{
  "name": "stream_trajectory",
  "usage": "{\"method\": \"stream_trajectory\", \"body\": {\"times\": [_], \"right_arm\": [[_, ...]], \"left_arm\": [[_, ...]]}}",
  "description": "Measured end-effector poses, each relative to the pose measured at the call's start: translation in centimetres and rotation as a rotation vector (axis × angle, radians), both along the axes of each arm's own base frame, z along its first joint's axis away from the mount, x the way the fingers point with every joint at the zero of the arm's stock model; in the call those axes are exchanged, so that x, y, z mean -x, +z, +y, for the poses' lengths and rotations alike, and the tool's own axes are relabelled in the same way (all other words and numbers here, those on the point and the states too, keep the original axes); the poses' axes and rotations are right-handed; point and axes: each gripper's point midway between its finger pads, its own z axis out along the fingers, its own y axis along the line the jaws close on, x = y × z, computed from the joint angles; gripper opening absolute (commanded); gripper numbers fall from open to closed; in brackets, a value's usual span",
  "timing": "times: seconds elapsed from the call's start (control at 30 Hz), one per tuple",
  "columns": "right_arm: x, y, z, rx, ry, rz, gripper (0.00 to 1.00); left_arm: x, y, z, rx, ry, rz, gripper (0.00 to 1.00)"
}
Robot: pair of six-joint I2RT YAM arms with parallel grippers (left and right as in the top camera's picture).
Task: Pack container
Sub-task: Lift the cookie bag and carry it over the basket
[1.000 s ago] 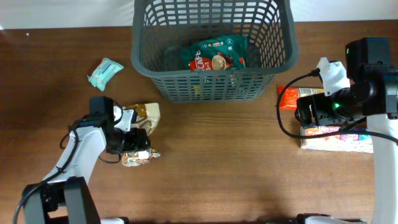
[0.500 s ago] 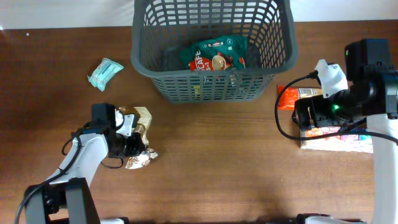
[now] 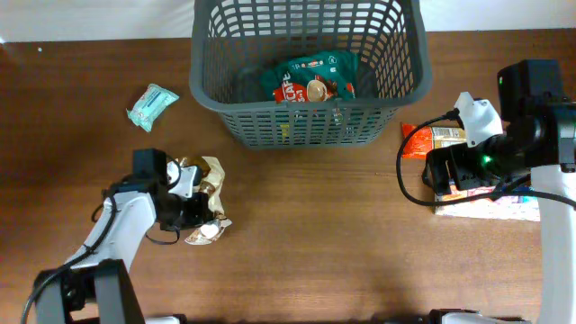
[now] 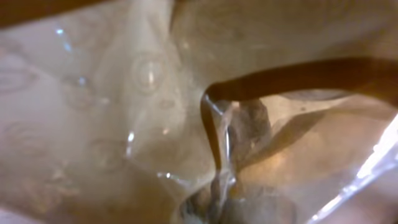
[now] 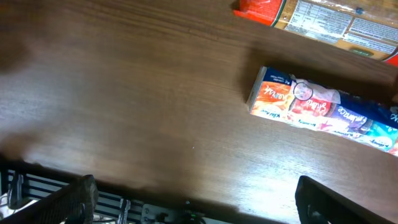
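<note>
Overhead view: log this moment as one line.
left gripper: at gold packet, grip unclear | right gripper: open, empty, above table | container: green packet inside

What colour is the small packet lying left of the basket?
The small plastic packet is pale mint green with some white, clearest in the overhead view.

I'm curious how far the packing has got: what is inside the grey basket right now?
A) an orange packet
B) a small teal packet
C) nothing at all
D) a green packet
D: the overhead view shows a green packet lying on the floor of the basket.
</note>
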Motion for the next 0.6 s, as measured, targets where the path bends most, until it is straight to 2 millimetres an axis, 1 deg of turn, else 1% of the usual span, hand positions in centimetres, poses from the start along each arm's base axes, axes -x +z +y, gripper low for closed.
{"method": "stream_trajectory", "body": {"times": [0.07,0.13,0.23,0.3,0.4,0.47,0.5,0.6], "right_arm": [[0.1,0.0,0.0,0.0,0.0,0.002,0.99],[0.1,0.0,0.0,0.0,0.0,0.003,0.99],[0.1,0.0,0.0,0.0,-0.001,0.002,0.99],[0.1,0.0,0.0,0.0,0.0,0.002,0.99],[0.1,0.0,0.0,0.0,0.0,0.002,0.99],[0.1,0.0,0.0,0.0,0.0,0.002,0.99],[0.1,0.0,0.0,0.0,0.0,0.003,0.99],[0.0,0.0,0.0,0.0,0.0,0.002,0.99]], "left_arm": [[-0.3,1.5,0.2,0.008,0.011,-0.017,0.02],[-0.9,3.6,0.8,0.009,0.033,-0.057,0.02],[-2.1,8.1,2.4,-0.001,0.086,-0.167,0.02],[-2.5,11.0,3.6,-0.013,0.125,-0.229,0.02],[-3.5,16.7,5.6,-0.041,0.185,-0.384,0.02],[-4.3,21.6,6.1,-0.046,0.205,-0.523,0.02],[-4.7,24.5,5.9,-0.034,0.2,-0.605,0.02],[-5.5,30.8,4.3,0.025,0.157,-0.776,0.02]]}}
